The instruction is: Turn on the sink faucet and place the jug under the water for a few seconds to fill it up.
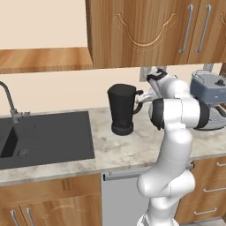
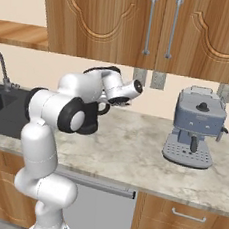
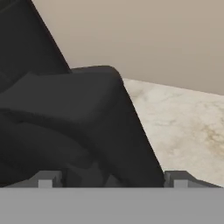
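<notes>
The black jug stands upright on the marble counter, right of the black sink, its curved handle facing right. My gripper reaches in from the right at handle height. In the hand view the handle lies between the two fingertips, which stand wide apart, so the gripper is open around it. From the right base view my arm hides most of the jug. The grey faucet stands at the sink's back left, with no water running.
A grey-blue coffee machine sits on the counter to the right of my arm. Wooden wall cabinets hang above the jug. The sink's ribbed drainboard lies between the basin and the jug.
</notes>
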Motion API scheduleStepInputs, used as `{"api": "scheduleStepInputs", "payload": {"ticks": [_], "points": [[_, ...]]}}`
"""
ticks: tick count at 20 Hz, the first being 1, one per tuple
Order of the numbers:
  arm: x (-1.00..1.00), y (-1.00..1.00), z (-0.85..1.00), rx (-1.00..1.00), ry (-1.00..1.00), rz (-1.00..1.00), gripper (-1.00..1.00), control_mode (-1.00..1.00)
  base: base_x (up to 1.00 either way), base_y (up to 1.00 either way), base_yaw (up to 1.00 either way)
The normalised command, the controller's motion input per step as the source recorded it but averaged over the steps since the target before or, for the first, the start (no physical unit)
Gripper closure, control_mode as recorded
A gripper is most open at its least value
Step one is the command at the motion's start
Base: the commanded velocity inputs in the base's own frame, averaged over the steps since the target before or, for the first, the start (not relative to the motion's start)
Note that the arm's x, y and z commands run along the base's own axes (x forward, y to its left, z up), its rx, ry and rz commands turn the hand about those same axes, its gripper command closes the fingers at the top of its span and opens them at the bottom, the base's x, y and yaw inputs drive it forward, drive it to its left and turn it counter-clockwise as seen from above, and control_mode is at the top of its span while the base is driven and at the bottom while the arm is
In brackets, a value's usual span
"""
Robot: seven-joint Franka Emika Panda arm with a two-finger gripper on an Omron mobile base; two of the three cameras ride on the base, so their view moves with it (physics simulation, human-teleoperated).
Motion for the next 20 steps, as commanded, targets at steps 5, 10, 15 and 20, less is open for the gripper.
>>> {"api": "scheduleStepInputs", "payload": {"ticks": [5, 10, 15, 20], "points": [[0.12, 0.03, -0.01, 0.00, 0.00, -0.03, 1.00, -1.00, 0.00, 0.00, 0.00], [0.00, 0.00, 0.00, 0.00, 0.00, 0.00, 1.00, -1.00, 0.00, 0.00, 0.00], [-0.63, 0.05, 0.00, 0.00, -0.12, 0.00, 1.00, -1.00, 0.00, 0.00, 0.00], [-0.99, 0.05, 0.23, 0.00, -0.24, 0.00, 1.00, -1.00, 0.00, 0.00, 0.00]]}}
